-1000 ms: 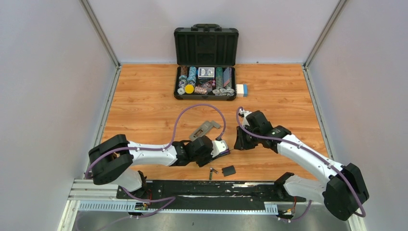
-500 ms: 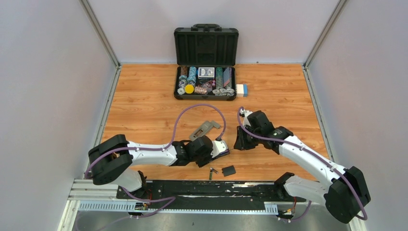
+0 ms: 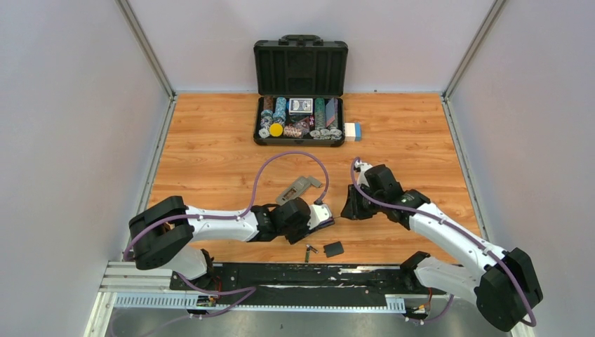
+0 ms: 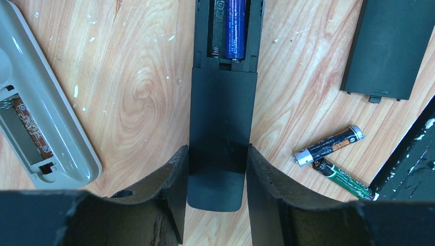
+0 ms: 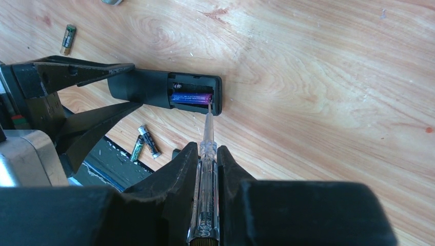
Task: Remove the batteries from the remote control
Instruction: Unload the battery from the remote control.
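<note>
Left gripper (image 4: pixel 216 151) is straddling the near end of the black remote (image 4: pixel 221 118), which is lying back-up on the table (image 5: pixel 333 77). Its 2 fingers (image 4: pixel 172 195) are pressing in on the long sides, so I am reading that as a clamp steadying the body. Right gripper (image 5: pixel 206 148) is squeezing a clear-handled screwdriver (image 5: pixel 204 215), jaws tight on the handle, blade pointing away from the wrist.

The blade tip is sitting at the end of the blue battery (image 5: pixel 191 98), right where it meets the end wall of the open compartment. That battery is lying in 1 of the 2 slots. The neighbouring slot is looking dark and empty, though I am not certain of it.

Already out:
- 2 loose batteries (image 4: pixel 331 146) are lying against each other just beside the remote, toward the arm bases.
- A 3rd battery (image 5: pixel 67 38) is lying well apart from them.
- The black cover (image 4: pixel 387 46) is off and lying flat near the pair.

A grey remote (image 4: pixel 43 118) is lying beside the black one, its bay open with a brown cell showing.

I am judging the job nearly done, with 1 cell remaining to lever up and lift clear. The risk I am watching is the tip slipping off that rounded end.
</note>
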Controlling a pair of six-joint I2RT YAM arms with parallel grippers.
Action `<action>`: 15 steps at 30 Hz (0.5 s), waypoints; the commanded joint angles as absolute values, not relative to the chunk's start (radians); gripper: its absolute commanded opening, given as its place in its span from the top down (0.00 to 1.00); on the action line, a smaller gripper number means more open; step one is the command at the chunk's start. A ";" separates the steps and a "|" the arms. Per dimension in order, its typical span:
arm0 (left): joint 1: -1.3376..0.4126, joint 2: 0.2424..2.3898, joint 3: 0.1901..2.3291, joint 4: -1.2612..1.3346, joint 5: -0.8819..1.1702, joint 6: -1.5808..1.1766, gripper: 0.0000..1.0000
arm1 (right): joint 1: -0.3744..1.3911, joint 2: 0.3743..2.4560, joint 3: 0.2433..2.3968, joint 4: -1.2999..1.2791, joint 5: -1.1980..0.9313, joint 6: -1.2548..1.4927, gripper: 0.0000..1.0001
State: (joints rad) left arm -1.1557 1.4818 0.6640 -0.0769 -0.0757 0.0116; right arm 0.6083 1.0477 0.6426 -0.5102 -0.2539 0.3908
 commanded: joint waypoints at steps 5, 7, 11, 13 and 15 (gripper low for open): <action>-1.169 1.538 0.659 -0.081 0.026 -0.014 0.72 | 0.621 0.997 0.637 -0.325 -0.477 0.524 1.00; -1.169 1.537 0.660 -0.082 0.028 -0.014 0.72 | 0.622 0.994 0.630 -0.323 -0.476 0.525 1.00; -1.169 1.546 0.662 -0.085 0.028 -0.017 0.73 | 0.616 0.968 0.613 -0.300 -0.492 0.537 1.00; -1.169 1.549 0.666 -0.087 0.028 -0.018 0.73 | 0.611 0.955 0.609 -0.294 -0.497 0.542 1.00; -1.169 1.549 0.663 -0.087 0.026 -0.021 0.73 | 0.604 0.943 0.598 -0.279 -0.505 0.551 1.00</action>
State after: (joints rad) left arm -1.1542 1.4876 0.6716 -0.0830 -0.0689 0.0036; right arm 0.5896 0.9886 0.5930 -0.4477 -0.2779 0.4644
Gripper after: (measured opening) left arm 0.475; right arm 0.186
